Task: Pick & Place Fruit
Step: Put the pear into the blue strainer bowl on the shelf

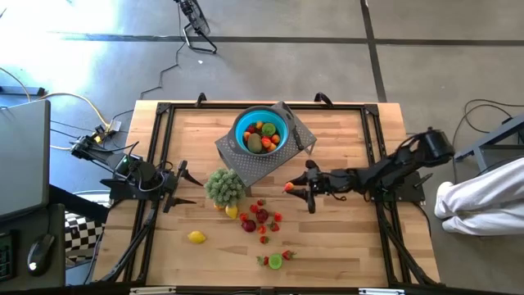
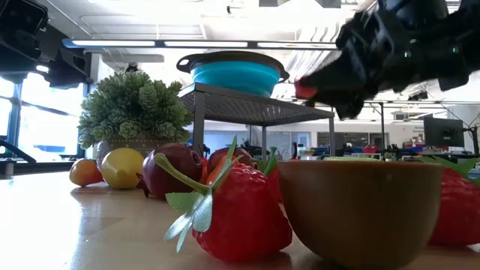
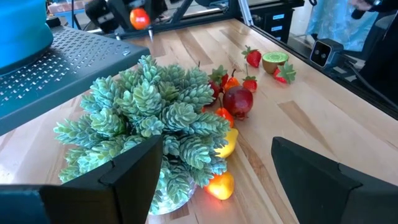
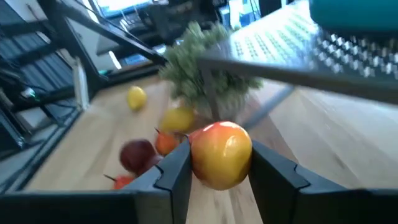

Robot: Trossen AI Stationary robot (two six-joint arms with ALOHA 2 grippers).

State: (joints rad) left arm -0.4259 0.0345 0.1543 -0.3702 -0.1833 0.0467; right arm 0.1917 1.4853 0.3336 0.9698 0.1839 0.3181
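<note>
A blue bowl [image 1: 262, 131] holding several fruit pieces stands on a grey perforated stand [image 1: 260, 160] at the table's far middle. More fruit [image 1: 258, 217] lies loose on the wood nearer the front: red pieces, a lemon [image 1: 197, 237] and a kiwi half [image 1: 275, 261]. My right gripper [image 1: 291, 189] hangs above the table just right of the stand's near corner, shut on a red-and-yellow fruit [image 4: 222, 154]. My left gripper [image 1: 185, 185] waits open at the left, beside the potted plant [image 1: 225, 187]. My right gripper pinches the round red-and-yellow fruit by its two opposite sides [image 4: 194, 155] between its two fingers [image 4: 176, 168]. The fingers come nearly level from the table's right side. The fruit [image 2: 304, 88] is lifted clear of the table, below the level of the stand's top.
The green potted plant [image 3: 155, 118] stands between my left gripper and the fruit pile. The kiwi half [image 2: 360, 210] and a strawberry [image 2: 240, 214] sit at the near edge. Black frame rails [image 1: 155, 147] run along the table's left and right sides.
</note>
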